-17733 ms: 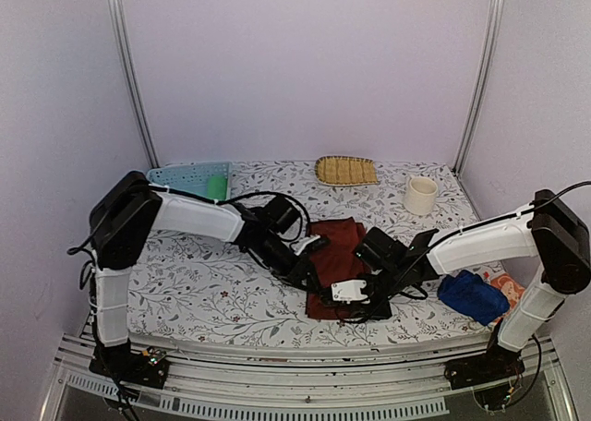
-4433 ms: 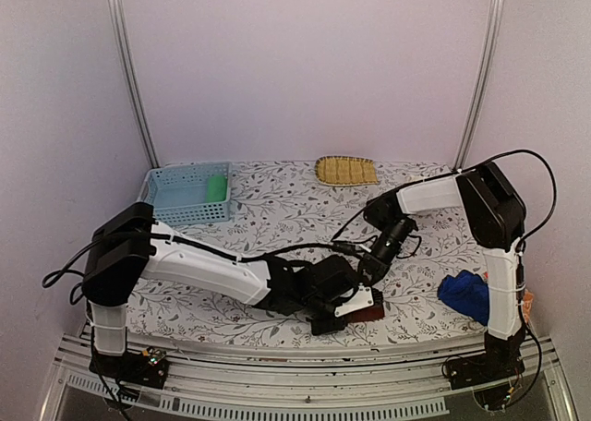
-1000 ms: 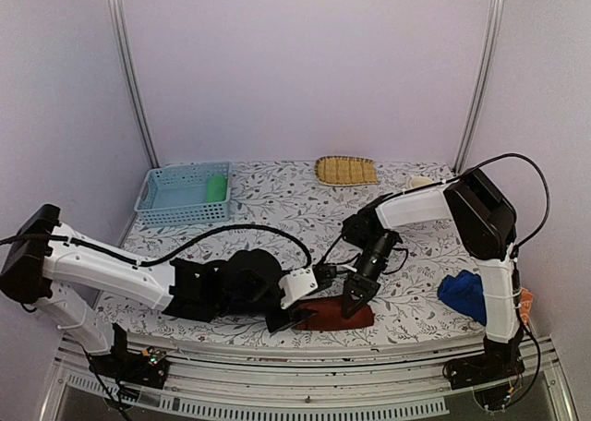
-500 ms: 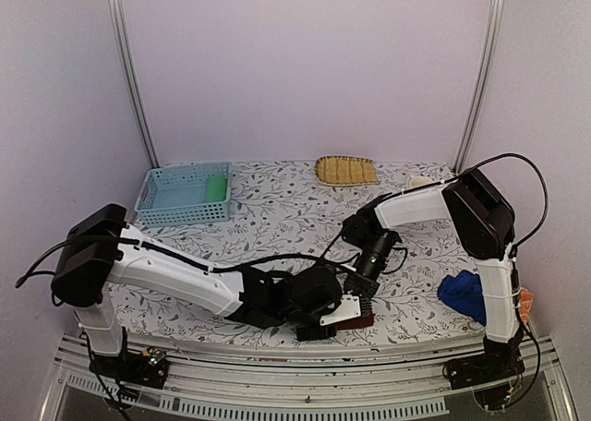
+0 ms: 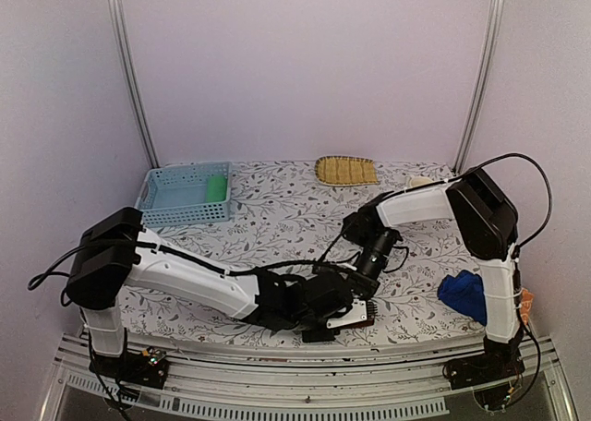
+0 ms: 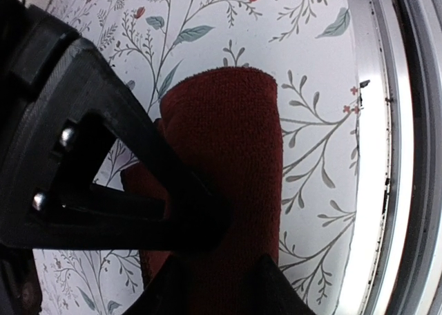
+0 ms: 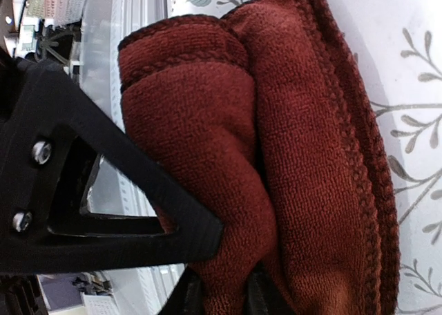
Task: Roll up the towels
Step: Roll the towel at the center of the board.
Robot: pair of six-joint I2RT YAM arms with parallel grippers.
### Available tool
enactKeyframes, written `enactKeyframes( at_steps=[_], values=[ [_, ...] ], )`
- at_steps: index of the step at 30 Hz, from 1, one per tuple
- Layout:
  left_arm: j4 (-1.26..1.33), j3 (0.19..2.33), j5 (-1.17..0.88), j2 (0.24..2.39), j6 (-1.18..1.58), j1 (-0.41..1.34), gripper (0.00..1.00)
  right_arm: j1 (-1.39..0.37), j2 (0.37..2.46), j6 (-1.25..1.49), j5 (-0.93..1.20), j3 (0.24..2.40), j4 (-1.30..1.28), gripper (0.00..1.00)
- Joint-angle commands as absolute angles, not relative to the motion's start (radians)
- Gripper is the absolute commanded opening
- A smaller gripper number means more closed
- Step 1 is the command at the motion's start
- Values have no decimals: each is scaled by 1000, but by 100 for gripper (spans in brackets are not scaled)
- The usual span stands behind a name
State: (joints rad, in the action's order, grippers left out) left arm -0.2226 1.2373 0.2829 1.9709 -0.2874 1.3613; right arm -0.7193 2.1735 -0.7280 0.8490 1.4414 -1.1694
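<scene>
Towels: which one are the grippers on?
The dark reddish-brown towel, rolled at the near edge. The blue towel lies bunched far right; the green towel sits in the basket.

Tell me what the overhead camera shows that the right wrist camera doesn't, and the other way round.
Only the overhead view: the pale blue basket holding a green towel, the yellow straw tray at the back, and the blue towel near the right arm's base.
Only the right wrist view: the reddish-brown towel close up, with its layered folds, stitched hem and terry texture, and a black finger pressed into it.
Both: that towel at the near edge of the table, with the right end effector on it.
</scene>
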Motion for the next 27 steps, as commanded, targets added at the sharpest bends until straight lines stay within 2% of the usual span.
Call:
enactKeyframes(
  at_steps=[1, 5, 13, 21, 27],
  values=[
    [-283, 1226, 301, 2020, -278, 1359, 32, -705, 2060, -717, 751, 1428, -1149, 28],
    [-275, 1207, 244, 1987, -248, 1336, 25, -654, 1933, -710, 751, 1439, -1185, 35],
    [-227, 1153, -9, 1905, -141, 1220, 19, -547, 1664, -767, 742, 1356, -1118, 37],
    [-117, 1091, -393, 1881, -11, 1044, 17, -561, 1464, -788, 514, 1133, -846, 38],
    [-78, 1095, -595, 1930, 80, 940, 15, -655, 1429, -808, 434, 1056, -744, 40]
  ],
)
